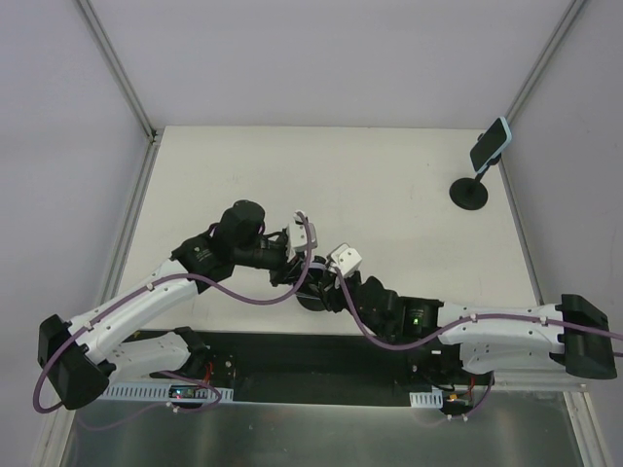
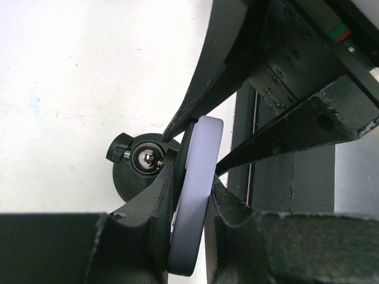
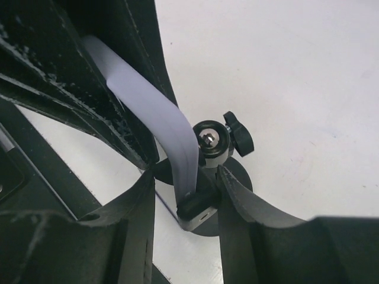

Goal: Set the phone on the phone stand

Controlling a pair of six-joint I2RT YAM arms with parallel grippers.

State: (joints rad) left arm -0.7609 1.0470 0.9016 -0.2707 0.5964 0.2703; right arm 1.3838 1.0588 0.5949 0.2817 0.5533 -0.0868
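1. Left arm: reaches from the near-left corner of the counter [image 1: 341, 175] toward its centre. The left pincer [image 2: 190, 183] is clenched on the phone [image 2: 198, 177], with one finger pressed against each flat face of the lower part. The phone is a pale lavender slab, seen edge-on and roughly upright.
2. Phone position: near the middle of the counter and slightly toward the near edge. It is touching the head of the phone stand [image 3: 210, 139]. The stand's ball joint and black locking knob are just beside the phone, and its round dark base rests on the counter below.
3. Right arm: reaches in from the near-right corner. The right pincer [image 3: 187, 177] is closed around the other end of the phone and the stand's holder.
4. Far-right corner: a second stand [image 1: 471, 192] carries a second phone [image 1: 492, 144], tilted, well apart from both arms
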